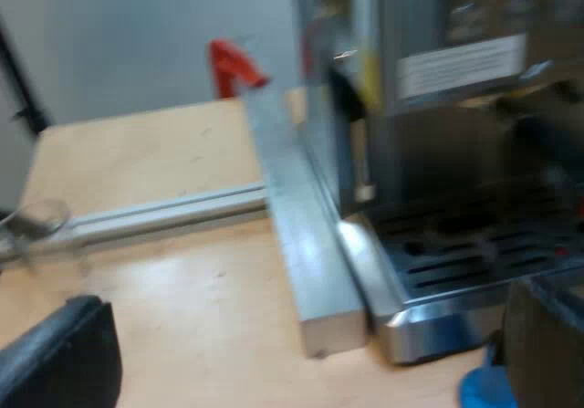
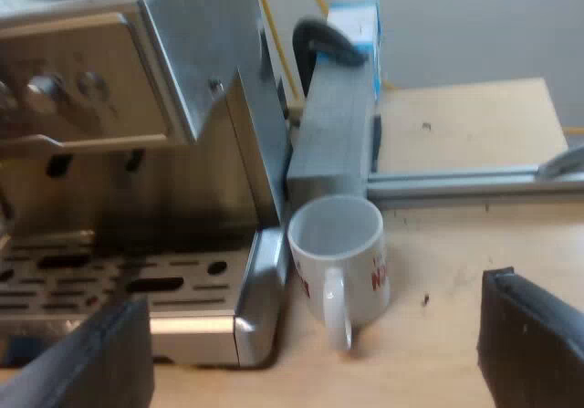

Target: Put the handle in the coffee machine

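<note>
- Left wrist view: left gripper (image 1: 310,312) is released, its fingers wide apart with nothing between them, over the table (image 1: 164,271) beside the machine (image 1: 429,152)
- A blue object by the machine's front is too blurred to identify
- A metal bar (image 1: 301,244) lies just beside the machine's side
- Right wrist view: right gripper (image 2: 317,289) is released and empty, hovering over the mug (image 2: 356,266), which stands upright just beside the machine's tray (image 2: 196,324)

Nothing is readable on mug (image 2: 351,235) or machine label (image 1: 461,66).
</note>
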